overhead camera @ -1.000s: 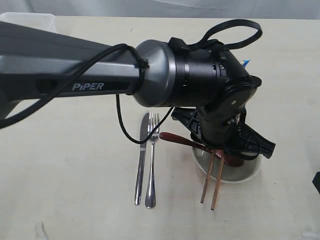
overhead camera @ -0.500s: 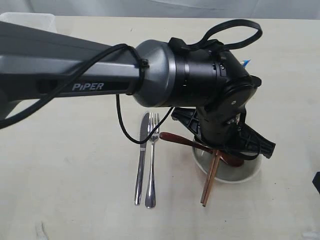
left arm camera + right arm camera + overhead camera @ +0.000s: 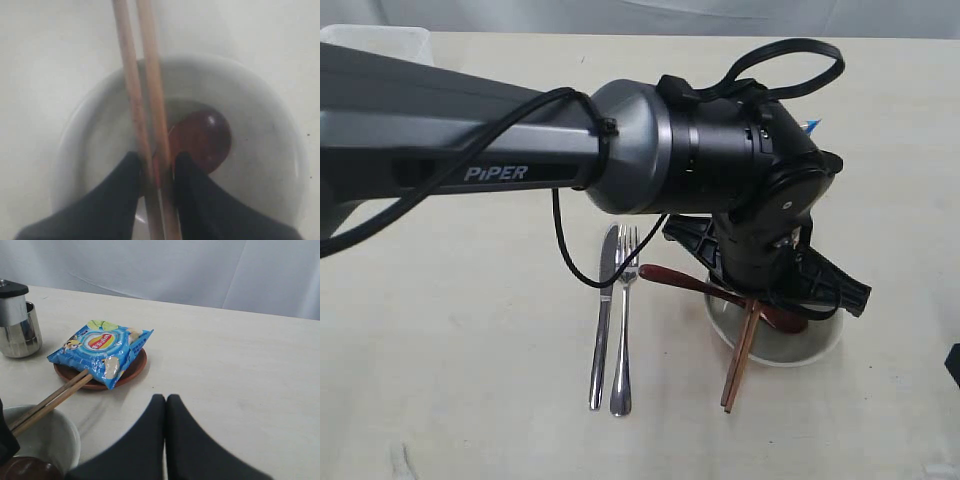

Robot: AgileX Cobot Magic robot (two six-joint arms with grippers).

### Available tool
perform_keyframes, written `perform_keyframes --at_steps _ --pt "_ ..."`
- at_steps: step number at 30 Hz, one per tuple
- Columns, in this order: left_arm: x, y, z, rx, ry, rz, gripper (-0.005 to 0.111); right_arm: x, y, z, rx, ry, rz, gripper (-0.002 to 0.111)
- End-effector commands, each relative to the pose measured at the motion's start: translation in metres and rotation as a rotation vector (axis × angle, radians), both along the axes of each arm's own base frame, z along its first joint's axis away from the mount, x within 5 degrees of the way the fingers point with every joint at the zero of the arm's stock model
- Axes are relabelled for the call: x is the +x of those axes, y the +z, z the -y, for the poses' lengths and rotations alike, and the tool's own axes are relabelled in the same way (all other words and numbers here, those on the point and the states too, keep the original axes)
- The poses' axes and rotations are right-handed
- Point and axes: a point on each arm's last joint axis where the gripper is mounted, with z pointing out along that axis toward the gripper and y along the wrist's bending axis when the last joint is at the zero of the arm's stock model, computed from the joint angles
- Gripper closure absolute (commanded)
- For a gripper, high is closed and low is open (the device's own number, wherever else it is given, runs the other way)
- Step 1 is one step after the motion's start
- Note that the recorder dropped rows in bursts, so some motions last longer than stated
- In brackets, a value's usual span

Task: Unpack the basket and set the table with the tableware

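My left gripper [image 3: 156, 160] is shut on the brown wooden chopsticks [image 3: 140, 75], which lie side by side between its black fingers. It hangs over the cream bowl [image 3: 280, 110], where the reddish-brown spoon [image 3: 200, 140] rests. In the exterior view the chopsticks [image 3: 740, 355] stick out over the bowl's [image 3: 810, 345] near rim, and the spoon handle [image 3: 675, 278] points left. A steel knife [image 3: 603, 320] and fork [image 3: 623, 320] lie parallel on the table [image 3: 460, 330]. My right gripper [image 3: 166, 399] is shut and empty above bare table. The basket [image 3: 380, 40] is at the far left corner.
A blue chip bag [image 3: 102, 352] lies on the small brown plate [image 3: 135, 371], beyond the bowl. A steel cup [image 3: 17, 327] stands beside them. My left arm's big wrist [image 3: 720, 160] hides much of the table's middle in the exterior view.
The two chopsticks, spread apart a second ago, are now pressed together as the left jaws closed on them. The right gripper has not moved.
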Motion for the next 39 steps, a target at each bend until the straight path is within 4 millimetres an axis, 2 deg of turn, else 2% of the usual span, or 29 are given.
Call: perform_keyframes --at_steps 1,9,11,15,17,24,31,33,35,39 --pt "0.000 0.002 0.001 -0.004 0.010 0.006 0.083 0.000 -0.001 0.000 -0.003 -0.006 0.001 0.109" --pt "0.000 0.002 0.001 -0.004 0.012 0.003 0.081 0.000 -0.001 0.000 -0.003 -0.006 0.001 0.109" --pt "0.000 0.002 0.001 -0.004 0.012 0.003 0.075 0.000 -0.001 0.000 -0.003 -0.006 0.001 0.109" --pt "0.000 0.002 0.001 -0.004 0.012 0.003 0.052 0.000 -0.001 0.000 -0.003 -0.006 0.001 0.109" --pt "0.000 0.002 0.000 -0.001 0.011 0.004 0.046 0.000 -0.001 0.000 -0.003 -0.006 0.001 0.109" --pt "0.001 0.010 -0.001 -0.008 -0.005 0.032 0.046 0.000 -0.001 0.000 -0.003 -0.006 0.001 0.109" --pt "0.002 0.043 -0.010 -0.029 -0.029 0.116 0.046 0.000 -0.001 0.000 -0.003 -0.006 0.001 0.109" --pt "0.001 0.055 -0.013 -0.046 -0.030 0.128 0.049 0.000 -0.001 0.000 -0.003 -0.006 0.001 0.109" --pt "0.000 0.065 -0.016 -0.061 -0.052 0.149 0.056 0.000 -0.001 0.000 -0.003 -0.006 0.001 0.109" --pt "-0.002 0.088 -0.024 -0.073 -0.080 0.194 0.091 0.000 -0.001 0.000 -0.003 -0.006 0.001 0.109"
